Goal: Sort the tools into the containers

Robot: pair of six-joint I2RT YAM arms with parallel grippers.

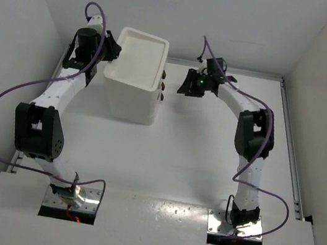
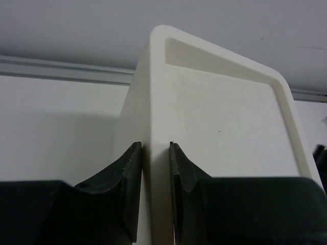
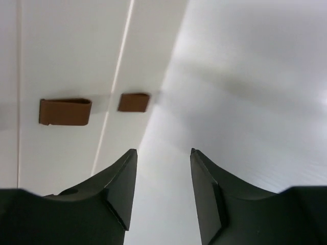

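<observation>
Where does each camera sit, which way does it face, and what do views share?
Top external: above and behind, looking down at the table; left arm, right arm and white cabinet show.
Left wrist: on the left gripper, facing the cabinet's tray top; its fingers pinch the rim.
Right wrist: on the right gripper, open, facing the dark red drawer handles.
All three share the cabinet.

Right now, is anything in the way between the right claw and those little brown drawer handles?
Nothing visible. The open right gripper faces the drawer handles on the cabinet across a bare gap; the left gripper clamps the cabinet's top rim.
</observation>
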